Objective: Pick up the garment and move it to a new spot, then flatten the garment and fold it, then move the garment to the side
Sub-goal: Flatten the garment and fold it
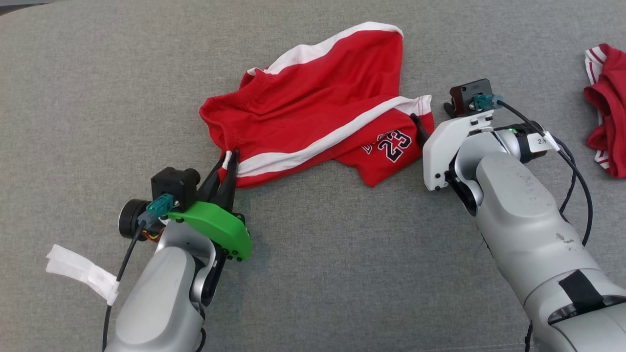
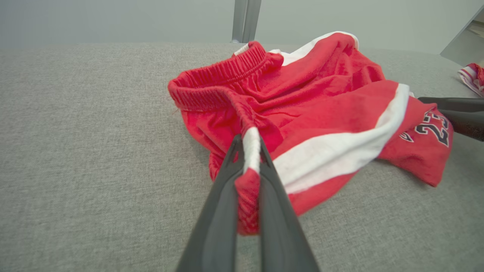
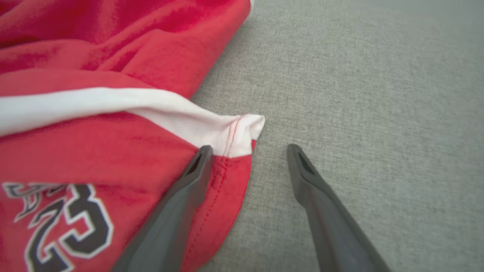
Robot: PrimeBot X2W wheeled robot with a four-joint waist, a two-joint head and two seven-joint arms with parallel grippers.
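Note:
The garment (image 1: 318,98) is a pair of red shorts with white stripes and a "23" print, lying crumpled on the grey cloth surface (image 1: 342,274). My left gripper (image 1: 234,155) is shut on its near-left waistband corner; in the left wrist view the fingers (image 2: 248,140) pinch red and white cloth of the garment (image 2: 321,94). My right gripper (image 1: 424,124) stands open at the garment's right leg hem. In the right wrist view the gripper (image 3: 249,148) has its left finger over the red cloth (image 3: 94,151), with the white hem corner just ahead of the gap.
A second red and white piece of clothing (image 1: 609,107) lies at the far right, also seen as the striped heap (image 2: 472,75). A white tape tag (image 1: 80,271) hangs from my left arm. A metal post (image 2: 245,19) rises behind the surface.

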